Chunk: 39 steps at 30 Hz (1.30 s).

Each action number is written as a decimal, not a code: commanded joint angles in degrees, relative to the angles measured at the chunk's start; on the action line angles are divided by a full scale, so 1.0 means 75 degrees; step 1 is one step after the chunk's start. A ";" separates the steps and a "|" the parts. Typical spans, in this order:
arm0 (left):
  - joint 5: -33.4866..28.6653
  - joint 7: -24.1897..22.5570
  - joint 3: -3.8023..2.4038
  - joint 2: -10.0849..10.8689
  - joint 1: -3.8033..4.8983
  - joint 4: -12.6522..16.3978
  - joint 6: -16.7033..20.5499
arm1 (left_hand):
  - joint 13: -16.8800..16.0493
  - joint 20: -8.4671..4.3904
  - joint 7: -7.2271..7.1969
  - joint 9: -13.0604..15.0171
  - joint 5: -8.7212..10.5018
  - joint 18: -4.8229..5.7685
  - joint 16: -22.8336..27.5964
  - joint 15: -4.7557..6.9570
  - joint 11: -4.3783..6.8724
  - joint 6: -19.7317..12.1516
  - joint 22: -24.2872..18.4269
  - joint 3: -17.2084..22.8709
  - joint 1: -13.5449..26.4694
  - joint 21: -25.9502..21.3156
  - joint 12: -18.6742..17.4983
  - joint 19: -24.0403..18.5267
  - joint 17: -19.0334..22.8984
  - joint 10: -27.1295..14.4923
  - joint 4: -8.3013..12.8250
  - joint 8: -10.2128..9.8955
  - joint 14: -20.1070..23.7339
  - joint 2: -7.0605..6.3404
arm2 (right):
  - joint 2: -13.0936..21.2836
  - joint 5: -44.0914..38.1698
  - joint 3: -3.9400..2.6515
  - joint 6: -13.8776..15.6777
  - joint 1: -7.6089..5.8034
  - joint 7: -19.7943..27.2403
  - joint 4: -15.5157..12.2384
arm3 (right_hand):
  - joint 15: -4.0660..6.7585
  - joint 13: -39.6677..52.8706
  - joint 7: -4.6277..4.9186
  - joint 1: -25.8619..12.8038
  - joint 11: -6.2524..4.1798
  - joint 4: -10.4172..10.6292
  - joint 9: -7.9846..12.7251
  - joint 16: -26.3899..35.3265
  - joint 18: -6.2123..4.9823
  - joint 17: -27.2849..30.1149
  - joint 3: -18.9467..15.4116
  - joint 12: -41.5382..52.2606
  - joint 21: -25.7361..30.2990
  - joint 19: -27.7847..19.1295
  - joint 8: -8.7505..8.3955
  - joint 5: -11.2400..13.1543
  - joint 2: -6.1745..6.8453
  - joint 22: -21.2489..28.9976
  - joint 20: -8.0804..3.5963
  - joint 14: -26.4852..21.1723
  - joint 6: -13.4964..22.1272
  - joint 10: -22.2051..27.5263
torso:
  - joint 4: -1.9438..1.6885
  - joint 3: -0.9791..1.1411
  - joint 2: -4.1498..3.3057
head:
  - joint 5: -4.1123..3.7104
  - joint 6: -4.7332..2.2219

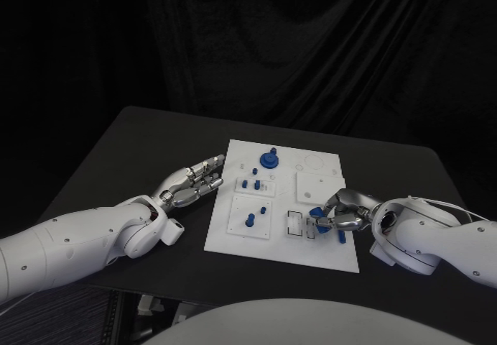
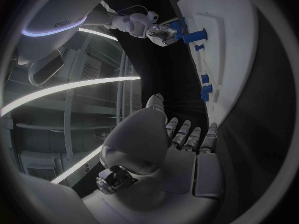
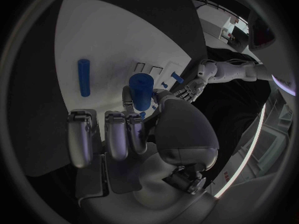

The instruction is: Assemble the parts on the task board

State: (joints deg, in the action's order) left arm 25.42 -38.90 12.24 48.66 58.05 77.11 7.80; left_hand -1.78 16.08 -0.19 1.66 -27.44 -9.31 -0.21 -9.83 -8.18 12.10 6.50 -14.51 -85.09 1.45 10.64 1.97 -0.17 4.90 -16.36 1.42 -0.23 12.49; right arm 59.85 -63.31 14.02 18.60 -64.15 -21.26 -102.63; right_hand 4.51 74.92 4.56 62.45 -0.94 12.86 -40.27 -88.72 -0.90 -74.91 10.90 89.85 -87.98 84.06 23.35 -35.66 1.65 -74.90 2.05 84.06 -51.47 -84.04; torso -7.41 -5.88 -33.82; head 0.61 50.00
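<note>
Over the task board (image 1: 233,241) near edge, right hand (image 1: 340,213) clamped on blue cylinder (image 3: 141,90); left hand (image 1: 194,183) empty, fingers apart.

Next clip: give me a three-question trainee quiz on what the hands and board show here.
1. True or false: the right hand holds a blue cylinder.
2. Where is the left hand? A) above the black table beside the task board, B) on top of the board, C) gripping a part.
3. Fill in: the left hand's fingers are ____ and hold nothing.

Key: 1 true; 2 A; 3 open.
</note>
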 commanded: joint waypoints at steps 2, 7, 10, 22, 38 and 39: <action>-0.0034 -0.0523 -0.0006 -0.0020 -0.0013 0.0009 -0.0076 | -0.0005 0.0061 -0.0006 0.0009 0.0004 -0.0113 0.0015 -0.0062 -0.0035 0.0046 0.0006 0.0012 0.0020 -0.0022 0.0014 -0.0012 0.0011 -0.0001 -0.0002 0.0050 -0.0006 0.0033 | -0.0051 0.1837 -0.0001 -0.0246 -0.0027 -0.0143 0.0037 | -0.0001 0.2011 -0.0182 -0.0293 0.0006 -0.0686 -0.0132 0.0045 0.0011 -0.1528 0.0870 0.0020 0.0088 0.0608 0.0072 0.0280 -0.0089 -0.1867 -0.0039 0.0691 -0.0051 -0.0795 | -0.0009 -0.0007 0.0004 | 0.0007 0.0000; -0.0034 -0.0523 -0.0006 -0.0034 -0.0013 -0.0003 -0.0082 | -0.0005 0.0061 -0.0006 0.0009 0.0004 -0.0113 0.0015 -0.0062 -0.0035 0.0046 0.0006 0.0012 0.0020 -0.0022 0.0014 -0.0012 0.0011 -0.0001 -0.0002 0.0050 -0.0006 0.0033 | -0.0163 0.2254 0.0001 -0.0450 -0.0039 -0.0245 0.0111 | -0.0022 0.2011 -0.0158 -0.0514 0.0029 -0.0529 -0.0197 0.0060 0.0005 -0.1496 0.0825 0.0020 0.0109 0.0598 0.0135 0.0730 -0.0145 -0.1859 -0.0018 0.0685 0.0055 -0.0795 | -0.0009 -0.0011 0.0007 | -0.0001 0.0000; -0.0034 -0.0523 -0.0006 -0.0051 -0.0013 -0.0014 -0.0088 | -0.0005 0.0063 0.0003 0.0008 0.0011 -0.0112 0.0015 -0.0066 -0.0034 0.0044 0.0011 0.0014 0.0026 -0.0020 0.0014 -0.0010 0.0011 -0.0003 -0.0004 0.0050 -0.0007 0.0041 | -0.0238 0.2354 0.0001 -0.0523 -0.0042 -0.0305 0.0190 | -0.0040 0.2011 -0.0132 -0.0705 0.0052 -0.0368 -0.0221 0.0071 -0.0005 -0.1472 0.0742 0.0020 0.0143 0.0581 0.0164 0.1050 -0.0175 -0.1845 -0.0002 0.0680 0.0122 -0.0795 | -0.0010 -0.0014 0.0009 | -0.0013 0.0000; -0.0034 -0.0526 -0.0006 -0.0079 -0.0014 -0.0041 -0.0103 | -0.0004 0.0063 0.0004 0.0008 0.0011 -0.0111 0.0015 -0.0067 -0.0034 0.0043 0.0010 0.0015 0.0027 -0.0020 0.0012 -0.0010 0.0011 -0.0005 -0.0004 0.0050 -0.0006 0.0044 | -0.0473 0.2433 0.0001 -0.0455 -0.0043 -0.0140 0.0380 | -0.0066 0.2011 -0.0100 -0.0906 0.0082 -0.0174 -0.0230 0.0084 -0.0016 -0.1444 0.0580 0.0020 0.0182 0.0562 0.0175 0.1264 -0.0193 -0.1830 0.0021 0.0674 0.0214 -0.0795 | -0.0003 -0.0004 -0.0001 | 0.0013 0.0000; -0.0034 -0.0517 -0.0006 -0.0096 -0.0020 -0.0065 -0.0123 | -0.0003 0.0064 0.0008 0.0007 0.0016 -0.0110 0.0016 -0.0070 -0.0032 0.0041 0.0008 0.0017 0.0031 -0.0020 0.0008 -0.0010 0.0012 -0.0010 -0.0005 0.0048 -0.0004 0.0051 | -0.0670 0.2440 0.0001 -0.0450 -0.0042 0.0017 0.0474 | -0.0109 0.2011 -0.0042 -0.1024 0.0133 0.0064 -0.0205 0.0115 -0.0042 -0.1380 0.0336 0.0020 0.0273 0.0517 0.0186 0.1792 -0.0260 -0.1795 0.0065 0.0660 0.0420 -0.0795 | -0.0004 -0.0001 -0.0002 | 0.0010 0.0000; -0.0034 -0.0516 -0.0006 -0.0097 -0.0020 -0.0065 -0.0124 | -0.0003 0.0064 0.0011 0.0007 0.0020 -0.0110 0.0016 -0.0072 -0.0032 0.0041 0.0007 0.0018 0.0033 -0.0020 0.0007 -0.0010 0.0012 -0.0011 -0.0005 0.0048 -0.0003 0.0054 | -0.0679 0.2440 0.0001 -0.0470 -0.0042 0.0008 0.0482 | -0.0114 0.2011 -0.0037 -0.1051 0.0138 0.0113 -0.0198 0.0122 -0.0044 -0.1365 0.0292 0.0020 0.0282 0.0513 0.0189 0.1882 -0.0271 -0.1792 0.0070 0.0657 0.0444 -0.0795 | -0.0003 -0.0002 -0.0002 | 0.0010 0.0000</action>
State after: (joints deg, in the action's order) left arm 25.42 -38.90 12.24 48.07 58.02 76.55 7.56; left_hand -1.78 16.08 -0.20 1.64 -27.43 -9.31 -0.21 -9.82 -8.18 12.09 6.50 -14.51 -85.10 1.45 10.64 1.97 -0.18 4.90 -16.36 1.42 -0.23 12.48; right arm 54.84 -45.20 14.10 15.41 -64.38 -21.38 -99.19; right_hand 4.08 74.90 4.25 55.22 -0.29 13.32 -41.85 -88.08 -0.90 -74.91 13.24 89.85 -86.06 84.05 25.14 -21.95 -0.38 -74.90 2.06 84.06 -48.56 -84.02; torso -7.46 -5.91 -33.82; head 0.69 50.00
